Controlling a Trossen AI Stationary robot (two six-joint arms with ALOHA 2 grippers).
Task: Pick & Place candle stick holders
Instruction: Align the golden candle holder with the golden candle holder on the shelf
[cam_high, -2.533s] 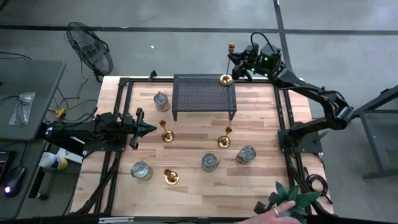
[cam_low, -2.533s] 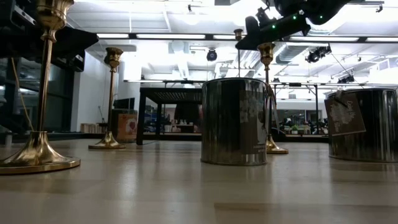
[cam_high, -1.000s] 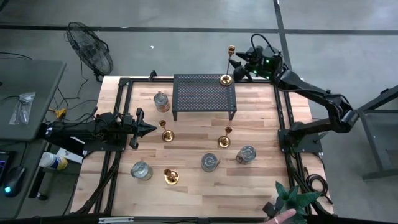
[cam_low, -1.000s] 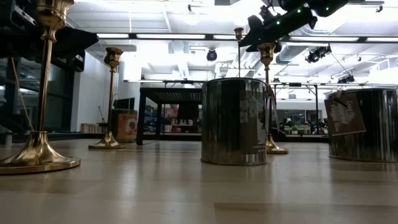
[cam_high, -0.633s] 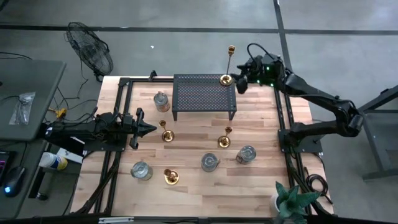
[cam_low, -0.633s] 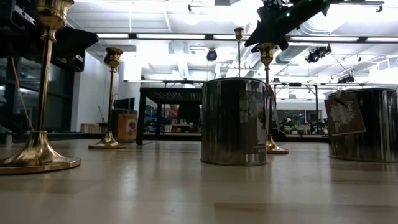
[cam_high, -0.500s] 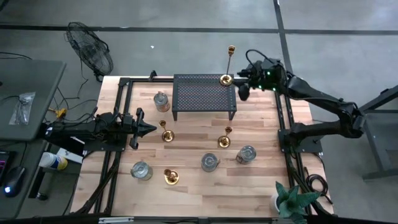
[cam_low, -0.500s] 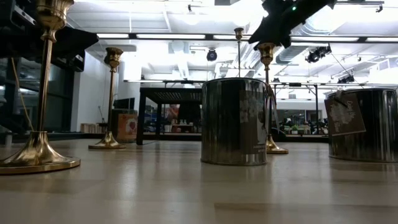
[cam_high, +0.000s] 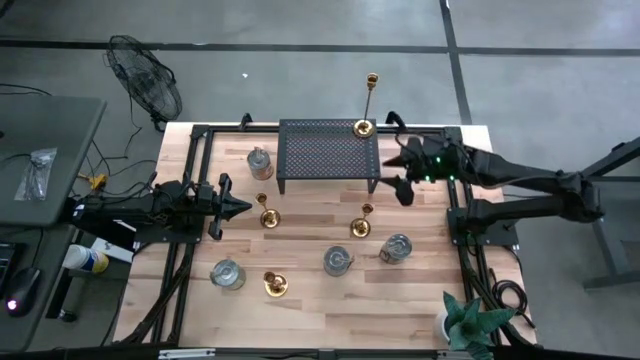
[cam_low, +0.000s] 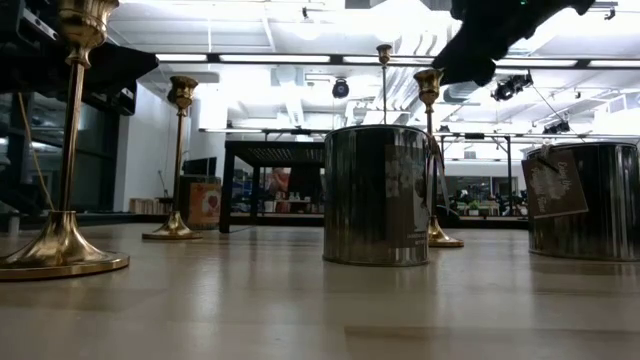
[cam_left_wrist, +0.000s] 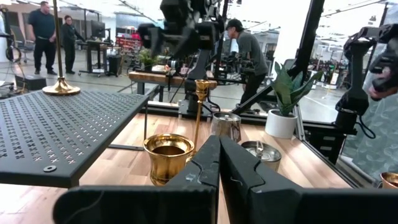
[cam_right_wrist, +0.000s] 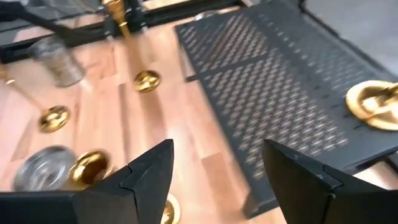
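At the black stand's (cam_high: 329, 152) far right corner stands the tall candlestick (cam_high: 367, 104). The right gripper (cam_high: 399, 172) hovers beside the stand, jaws apart and empty. Near the worktop's (cam_high: 310, 300) left edge, the left gripper (cam_high: 240, 208) rests, jaws together.

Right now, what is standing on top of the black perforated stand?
One tall brass candlestick stands on the black perforated stand, at its corner nearest the right gripper, which hangs open beside the stand. The rest of the top is bare. The floor under the stand is mostly covered from above.
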